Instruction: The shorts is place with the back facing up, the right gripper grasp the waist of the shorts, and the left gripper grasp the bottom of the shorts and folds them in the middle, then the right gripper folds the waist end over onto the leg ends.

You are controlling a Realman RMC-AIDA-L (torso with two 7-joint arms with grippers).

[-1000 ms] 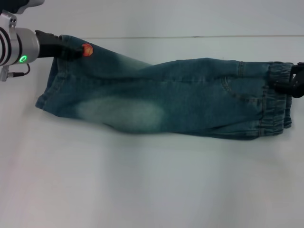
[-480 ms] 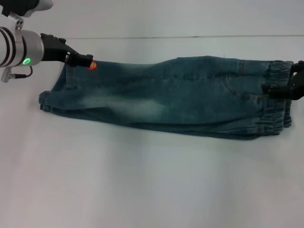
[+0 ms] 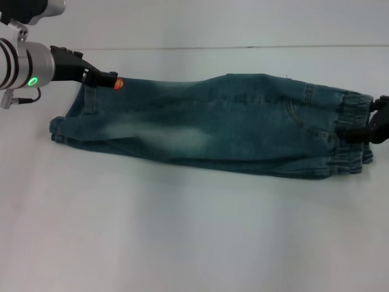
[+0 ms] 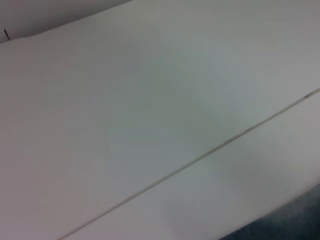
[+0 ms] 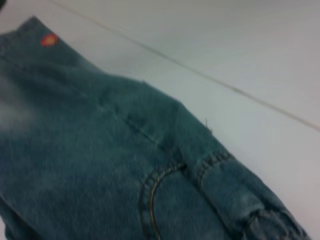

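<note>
Since a moment ago the shorts (image 3: 206, 125) have settled flatter: faded denim, folded lengthwise on the white tabletop (image 3: 182, 237). Left gripper (image 3: 108, 79) is open at the hem by the orange ball (image 3: 118, 84); right gripper (image 3: 355, 129) is open at the ruffled waist (image 3: 352, 109).

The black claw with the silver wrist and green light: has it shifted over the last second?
No. The left gripper only opened in place, releasing the shorts' orange-ball hem.

head camera looks down; both wrist cameras sit close, sharing shorts (image 3: 206, 125)
</note>
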